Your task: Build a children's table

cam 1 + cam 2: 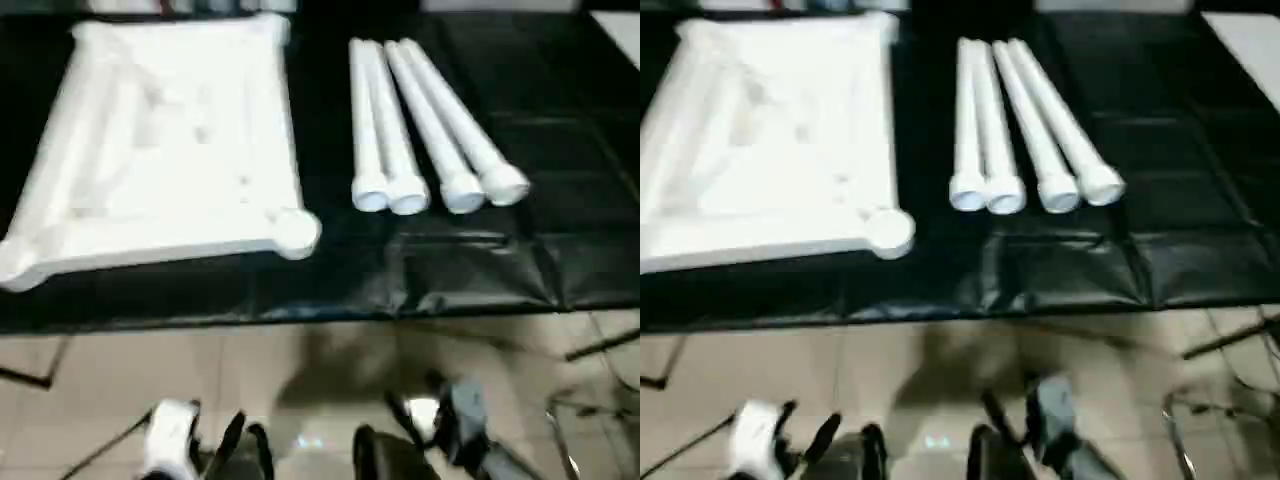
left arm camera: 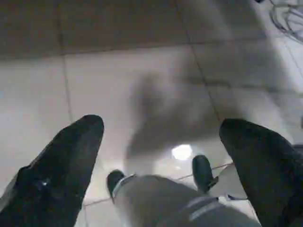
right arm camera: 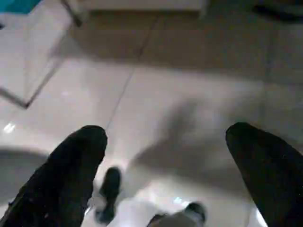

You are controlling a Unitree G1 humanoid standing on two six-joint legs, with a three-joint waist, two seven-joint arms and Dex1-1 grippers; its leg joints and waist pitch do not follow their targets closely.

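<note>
Assembly not yet begun: white plastic rectangular tabletop [image 1: 165,150] lying ribbed underside up on the left of the black sheet-covered surface [image 1: 520,250], round corner socket [image 1: 293,232] at its near right corner. Four long tapered white plastic legs [image 1: 420,125] lying side by side to its right, touching one another, well apart from the top, thick ends toward the near edge. Left hand [image 2: 165,156] and right hand [image 3: 165,161] hanging low over the tiled floor [image 2: 118,71], short of the surface, fingers spread apart, holding nothing. Likely trouble ahead: round legs rolling when one is pulled from the bundle, possibly off the near edge; slick plastic slipping in a loose pinch; tilted leg jamming in its socket.
</note>
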